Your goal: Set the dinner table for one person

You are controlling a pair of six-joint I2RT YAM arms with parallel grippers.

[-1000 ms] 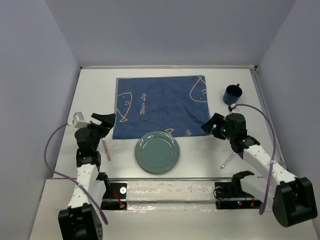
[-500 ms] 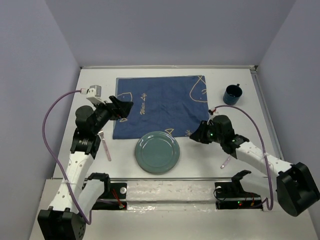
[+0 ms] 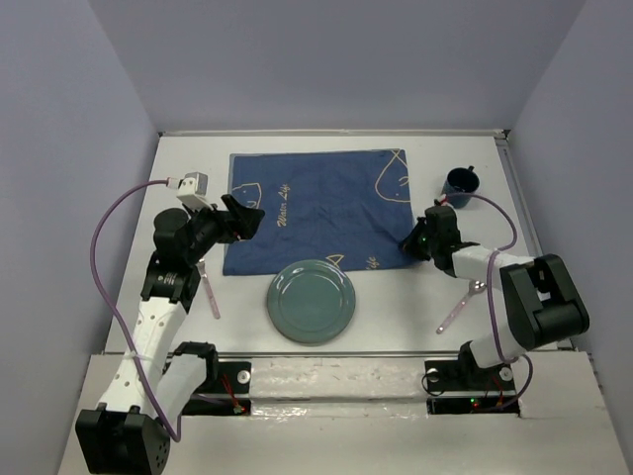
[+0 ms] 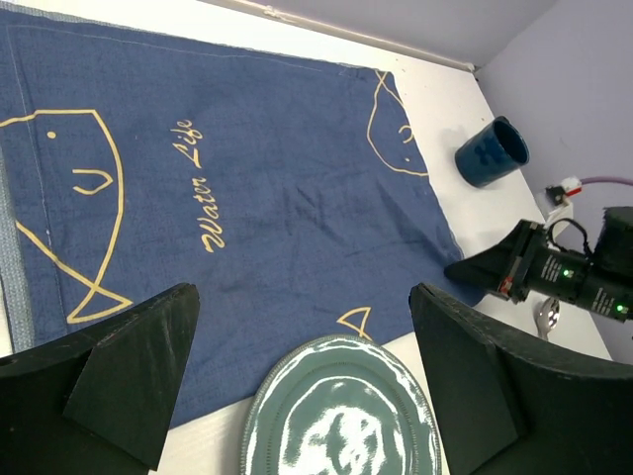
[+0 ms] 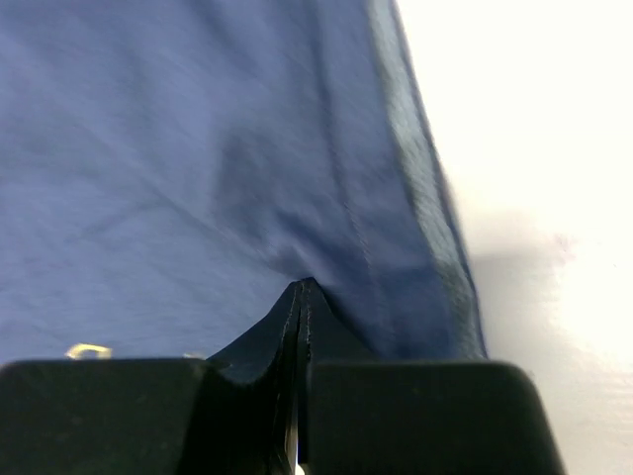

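At mid-right of the top view, right gripper [image 3: 419,240] is clamped on the right edge of the blue cloth [image 3: 316,203]. The left gripper [image 3: 242,218] hovers spread wide by its left edge. The dinner table [image 3: 396,307] fills frame centre. Risk: a one-sided pull bunches the cloth and drags the plate [image 3: 311,301] overlapping its lower hem.

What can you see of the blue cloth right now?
The cloth is dark blue fabric, roughly rectangular, with a paler hem, gold fish outlines and the script "Water Life". It lies spread on the white table, lightly creased, toward the far side. The green plate overlaps its near edge. At its near right corner the right gripper has its jaws shut on a small pucker of fabric.
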